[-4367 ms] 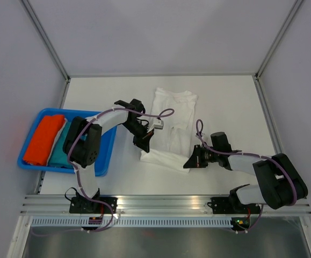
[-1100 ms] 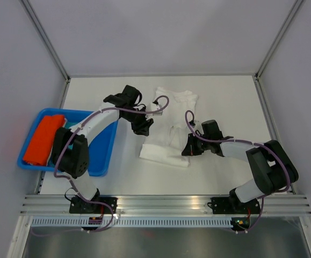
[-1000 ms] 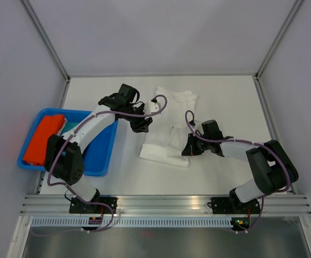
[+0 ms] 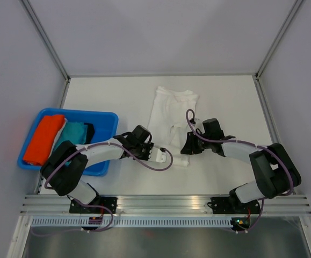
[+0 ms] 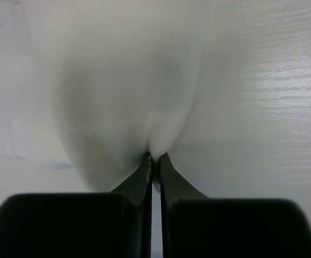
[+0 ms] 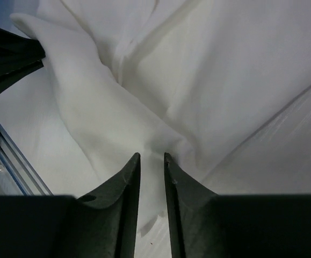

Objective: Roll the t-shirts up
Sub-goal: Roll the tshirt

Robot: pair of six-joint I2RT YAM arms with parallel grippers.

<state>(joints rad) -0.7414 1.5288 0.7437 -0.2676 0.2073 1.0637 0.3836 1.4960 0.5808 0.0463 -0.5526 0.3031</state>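
T-shirt (image 4: 172, 107): white, spread on the worktop (image 4: 107, 94) — near edge bunched.
Left gripper (image 5: 154, 157): clamped on a cloth fold (jaws nearly meeting).
Right gripper (image 6: 151, 157): letting go of the same cloth.

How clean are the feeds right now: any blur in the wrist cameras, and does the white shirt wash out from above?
Left wrist: the t-shirt bunched at the left gripper is soft and out of focus; table grain sharper, slight sheen. Right wrist: folds crisp, creases shadowed, right gripper a dark silhouette. Top external: even light, white cloth faint against the pale table.
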